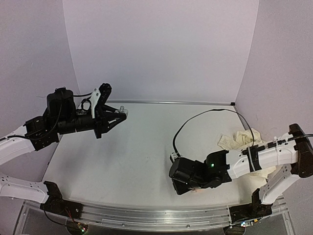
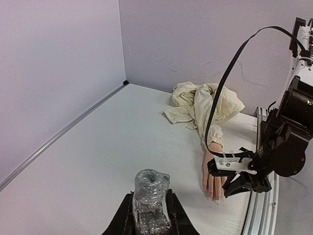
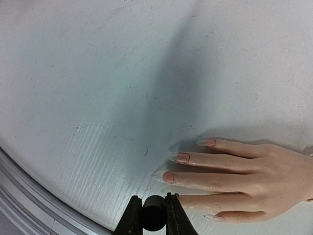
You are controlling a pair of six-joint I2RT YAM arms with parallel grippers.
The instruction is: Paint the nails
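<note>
The skin-coloured mannequin hand lies flat on the white table, fingers pointing left, and it also shows in the left wrist view. Its nails show on four fingertips. The cream cloth sleeve is bunched behind it. My right gripper is shut on a round black cap, just off the lower fingers; whatever hangs under the cap is hidden. My left gripper is shut on a clear glittery polish bottle with an open neck, held up at the far left.
A metal rail runs along the near table edge, close under my right gripper. A black cable loops from the right arm over the table. The cream cloth lies by the right wall. Pale walls close the back and sides.
</note>
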